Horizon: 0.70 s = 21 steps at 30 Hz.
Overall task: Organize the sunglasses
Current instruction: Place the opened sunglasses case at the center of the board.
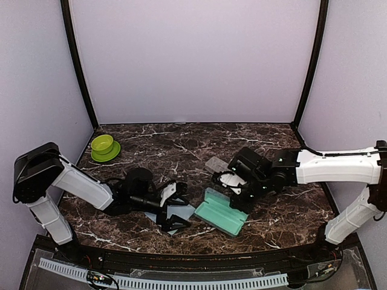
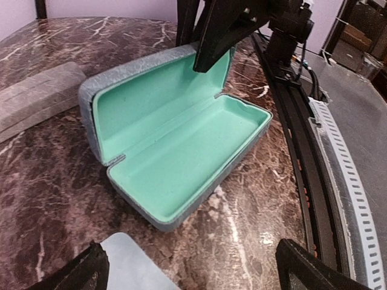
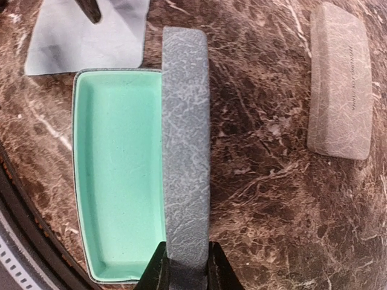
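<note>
- Your left gripper (image 1: 175,208) hangs low over the near left part of the marble table (image 1: 181,145). Its fingers (image 2: 84,273) are spread wide with nothing between them.
- Below that gripper lies a pale blue-grey cloth (image 1: 185,212), flat on the marble. In the left wrist view only one corner of it shows between the two fingertips.
- Your right gripper (image 3: 186,272) is clamped narrowly on the edge of the open case (image 1: 225,212). One finger sits on either side of the raised grey lid.
- The case's teal tray is held just off the table on the side toward the near edge. Its lining shows bare from end to end in both wrist views.
- You cannot pick out the sunglasses in any view. In the top view the dark shapes around the left gripper are too tangled with the fingers to tell whether the glasses are among them.
- The cloth lies just beside one short end of the open case. Whether they touch, you cannot tell.
- The right arm reaches in from the right, and its wrist covers the far end of the lid in the top view.
- A closed case (image 1: 216,164), grey like the lid, lies flat on the far side of the open case. It is near it but apart, close by the right wrist.
- A green bowl (image 1: 104,145) sits toward the far left corner, well apart from both grippers.
- A slotted white rail (image 1: 181,281) runs along the near edge in front of the arm bases.
</note>
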Available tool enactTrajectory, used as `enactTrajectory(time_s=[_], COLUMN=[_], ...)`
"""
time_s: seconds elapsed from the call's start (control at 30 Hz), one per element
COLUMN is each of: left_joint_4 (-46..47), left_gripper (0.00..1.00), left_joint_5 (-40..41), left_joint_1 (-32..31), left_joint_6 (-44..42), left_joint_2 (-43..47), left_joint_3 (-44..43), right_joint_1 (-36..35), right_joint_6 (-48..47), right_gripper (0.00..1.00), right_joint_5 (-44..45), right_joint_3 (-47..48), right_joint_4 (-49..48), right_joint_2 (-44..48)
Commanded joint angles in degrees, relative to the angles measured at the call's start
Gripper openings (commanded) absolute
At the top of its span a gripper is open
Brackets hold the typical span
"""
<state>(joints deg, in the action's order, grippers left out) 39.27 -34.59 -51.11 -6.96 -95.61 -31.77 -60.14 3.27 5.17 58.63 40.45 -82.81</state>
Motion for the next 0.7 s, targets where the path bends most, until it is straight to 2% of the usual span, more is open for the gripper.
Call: enactTrajectory(time_s=[0.0, 0.2, 0.47, 0.57, 0.67], left_joint_4=[-1.3, -7.4, -9.5, -9.5, -9.9], left_gripper=[0.99, 0.99, 0.99, 0.99, 0.99], left_joint_5=[11.3, 24.3, 29.8, 31.3, 32.4], left_joint_1=[0.0, 0.0, 0.0, 0.0, 0.0], left_joint_6=[0.8, 2.1, 2.7, 3.0, 3.3], left_joint_2=[6.4, 12.2, 15.7, 16.9, 17.9], left_joint_3=[1.5, 1.4, 2.5, 3.4, 4.1], right_joint_1=[1.7, 2.0, 2.6, 2.9, 3.2], right_joint_6=[0.9, -4.5, -11.3, -13.0, -13.6], right_gripper=[0.09, 0.09, 0.12, 0.17, 0.28], right_joint_5=[6.7, 8.5, 8.6, 8.4, 8.4], right_joint_3=[2.7, 4.6, 7.0, 7.0, 7.0], right_joint_4=[-1.6, -7.1, -11.1, -12.9, -13.1], right_joint_2=[-2.6, -6.2, -11.8, -12.1, -12.6])
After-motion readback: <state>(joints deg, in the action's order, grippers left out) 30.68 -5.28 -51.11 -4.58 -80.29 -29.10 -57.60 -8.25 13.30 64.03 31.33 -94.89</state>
